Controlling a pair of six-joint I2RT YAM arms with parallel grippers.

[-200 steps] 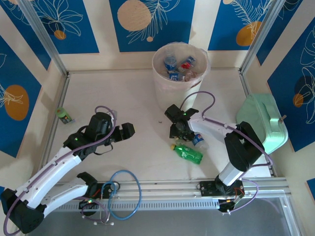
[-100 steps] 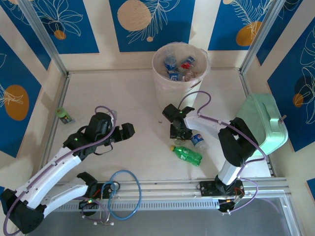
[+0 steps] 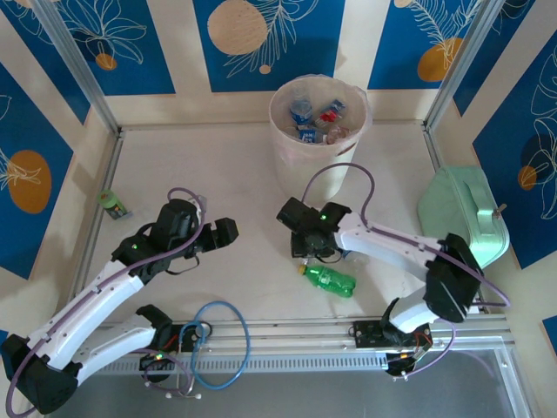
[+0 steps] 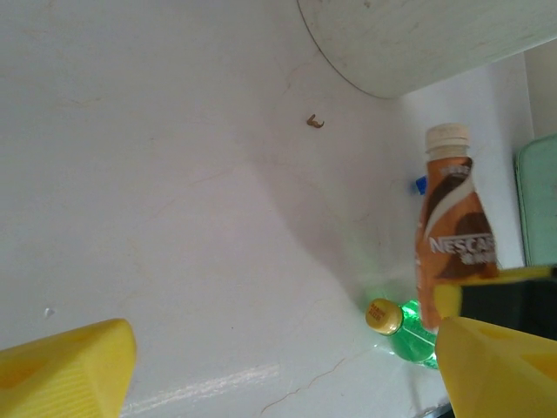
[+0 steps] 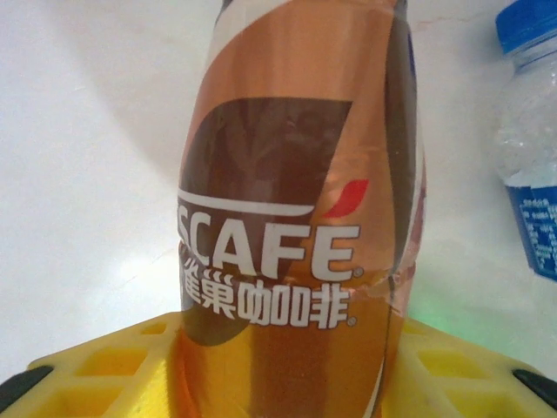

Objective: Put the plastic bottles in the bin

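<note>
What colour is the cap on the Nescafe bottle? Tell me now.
Off-white cap on the brown Nescafe bottle; clearest in the left wrist view.

Blue wall panels drawn with white leaves and orange discs, parted by cream stripes, stood behind slanting aluminium posts around a white, softly lit surface with a ribbed metal rail along its near edge.

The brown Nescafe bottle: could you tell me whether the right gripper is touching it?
Touching. In the right wrist view, the right gripper has its yellow fingers against both sides of the Nescafe bottle, with no gap.
</note>
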